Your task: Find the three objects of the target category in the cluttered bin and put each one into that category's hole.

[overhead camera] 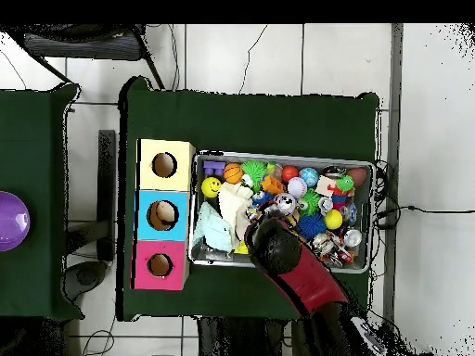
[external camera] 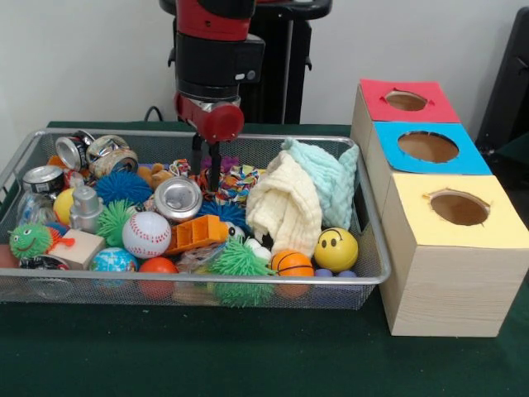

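You're looking at a desk (external camera: 248, 356) draped in dark green cloth, with a plain pale wall (external camera: 83, 58) behind its far edge. Beyond the desk's edges, the floor (overhead camera: 278, 60) shows light tiles with dark seams.

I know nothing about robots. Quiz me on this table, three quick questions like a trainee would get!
1. True or false: in the front view, the red-bordered hole lies farther from the camera than the blue-bordered hole.
2. What colour is the smiley ball? A yellow, B green, C purple.
3. Fill in: the gripper reaches down into the wire ____.

Key: 1 true. 2 A. 3 bin.
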Action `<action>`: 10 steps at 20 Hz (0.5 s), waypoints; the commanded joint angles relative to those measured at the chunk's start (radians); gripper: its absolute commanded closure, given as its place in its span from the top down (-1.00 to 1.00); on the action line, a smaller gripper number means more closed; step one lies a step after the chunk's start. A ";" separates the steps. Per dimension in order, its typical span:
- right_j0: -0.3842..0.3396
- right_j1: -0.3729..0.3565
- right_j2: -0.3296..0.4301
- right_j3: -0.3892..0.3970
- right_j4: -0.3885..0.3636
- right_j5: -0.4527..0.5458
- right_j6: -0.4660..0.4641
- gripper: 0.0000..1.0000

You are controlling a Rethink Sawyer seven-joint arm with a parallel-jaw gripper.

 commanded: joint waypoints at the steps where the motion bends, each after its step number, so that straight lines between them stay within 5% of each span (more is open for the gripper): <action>1: 0.018 -0.005 0.090 0.082 0.034 0.017 0.276 1.00; 5: 0.049 -0.019 0.055 0.085 0.054 0.074 0.257 1.00; 10: 0.044 0.029 0.057 0.065 0.044 0.025 0.248 1.00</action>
